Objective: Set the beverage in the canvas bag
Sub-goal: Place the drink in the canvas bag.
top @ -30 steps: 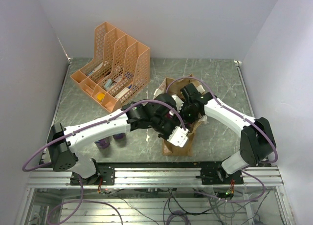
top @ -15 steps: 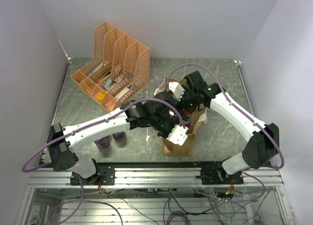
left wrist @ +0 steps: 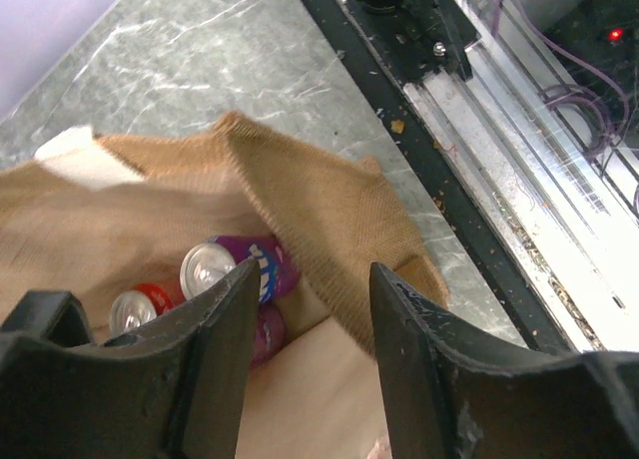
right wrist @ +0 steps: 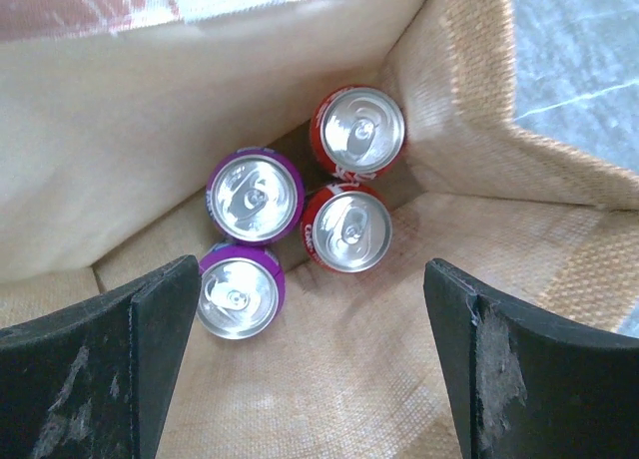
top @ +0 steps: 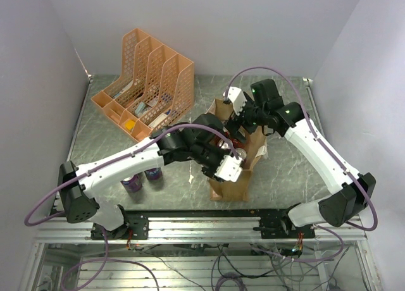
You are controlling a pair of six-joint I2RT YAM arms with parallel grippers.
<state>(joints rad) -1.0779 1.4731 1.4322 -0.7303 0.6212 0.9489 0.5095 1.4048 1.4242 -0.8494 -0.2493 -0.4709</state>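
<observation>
L table edge: two small purple metal drink cans (top: 131,183), 2nd one (top: 152,174), upright on the grey-green marbled table top (top: 285,171), just beside each other, partly under the L arm
Back L: orange plastic mesh file organiser (top: 152,76) w/ several slots, odds and ends inside, too small to tell; well apart from the bag
L arm: white, reaches from near-L base across to the bag
L gripper (left wrist: 312,279): over the near end of the bag mouth, pointing down into it; black fingers (left wrist: 215,349) parted, nothing between them, touching no can
Centre: tan-brown woven canvas bag (top: 231,186) w/ white strap (left wrist: 75,155), standing on the table, mouth open, near edge folded down; pinkish streaked panel (right wrist: 100,10) on one side
Beverage: in the bag, on the bottom. R wrist view shows 4 cans, tops up, packed touching in one corner: two purple cans in the bag (right wrist: 256,197), other (right wrist: 238,296), plus two red cans (right wrist: 361,130), other (right wrist: 345,229)
L wrist view: two purple cans and one red seen past the fingers
R gripper (right wrist: 310,269): above the far end of the bag mouth, looking straight down; fingers spread wide, holding nothing, clear of the cans
</observation>
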